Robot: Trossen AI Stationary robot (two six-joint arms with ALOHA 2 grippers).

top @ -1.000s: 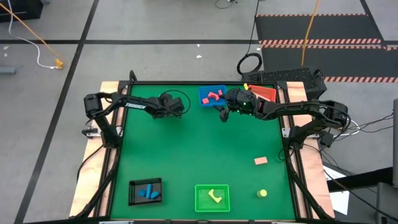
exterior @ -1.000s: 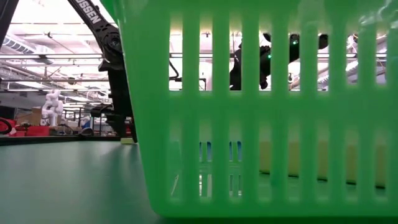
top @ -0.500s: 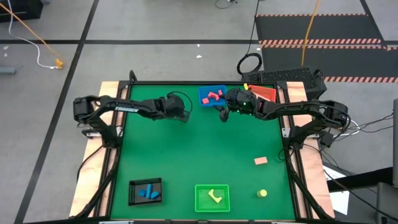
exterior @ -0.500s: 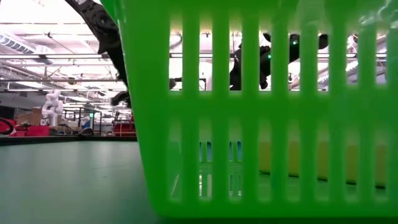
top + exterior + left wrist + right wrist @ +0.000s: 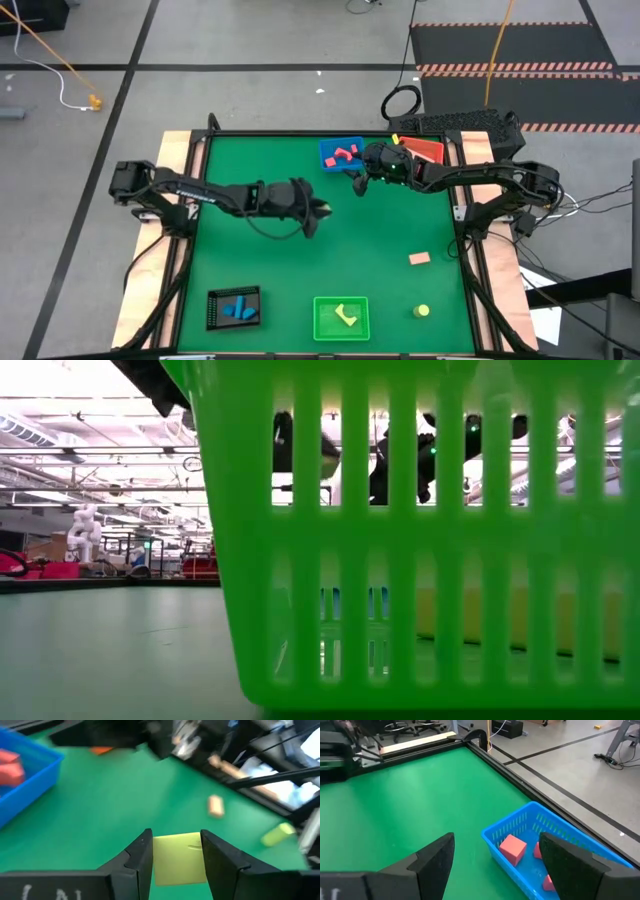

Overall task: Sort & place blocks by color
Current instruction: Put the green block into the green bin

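Since a second ago the left gripper (image 5: pixel 318 212) has swung from beside the blue tray (image 5: pixel 342 155) out over mid-table, clamped on a yellow block (image 5: pixel 178 858). Right gripper (image 5: pixel 357 183) hovers spread beside that tray, which holds red blocks (image 5: pixel 512 847).

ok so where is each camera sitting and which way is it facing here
High view: overhead, facing down at a slant; both dark arms, left gripper mid-table, right gripper beside the blue slotted tray.
Low view: table height, facing level through the green slotted basket; arms only as dark shapes behind the slats and at top left.
Left wrist: own fingers clamp a yellow square block.
Right wrist: own open fingers frame that blue tray, shared with the high view.
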